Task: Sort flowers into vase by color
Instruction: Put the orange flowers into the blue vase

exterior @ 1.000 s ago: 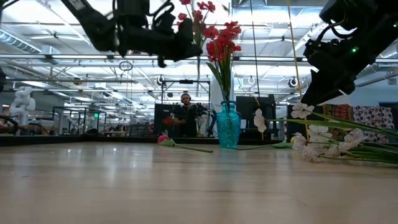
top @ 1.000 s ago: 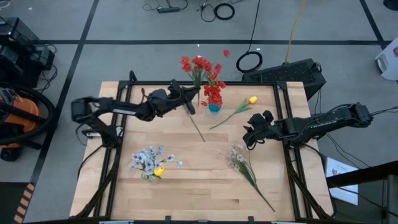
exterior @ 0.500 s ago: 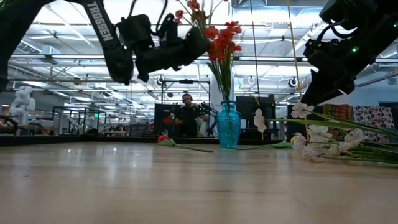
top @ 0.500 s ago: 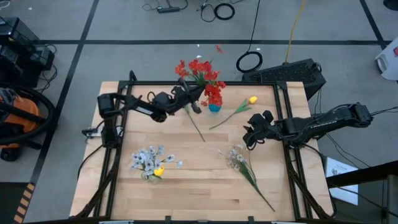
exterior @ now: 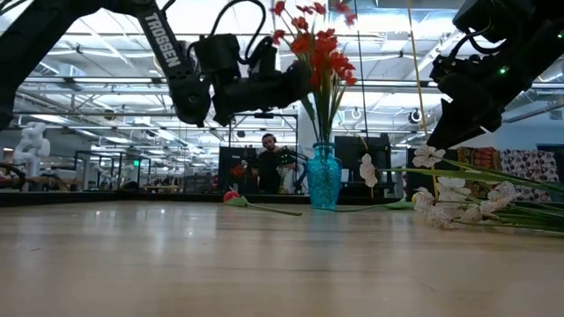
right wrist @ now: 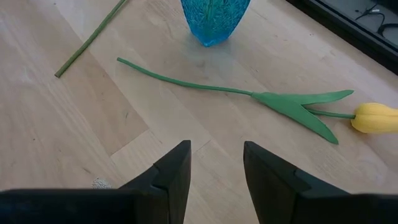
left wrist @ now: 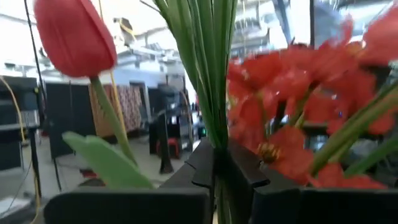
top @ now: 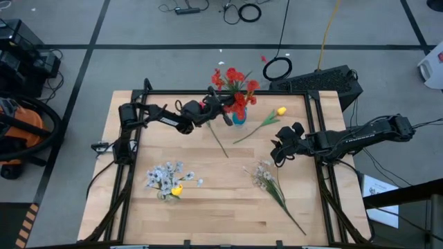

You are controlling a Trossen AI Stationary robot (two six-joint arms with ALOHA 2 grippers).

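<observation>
The left gripper (top: 223,109) is holding red flowers (top: 234,79) clamped in its jaws, stems reaching down into the blue vase (top: 239,119).

Left end effector (top: 223,109) beside vase (top: 239,119) — red flowers (top: 234,81)

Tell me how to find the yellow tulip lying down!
Start at the blue vase of red flowers at the table's far edge. Just right of it, a yellow tulip lies flat, ahead of the right gripper. It is the only loose yellow flower.
</observation>
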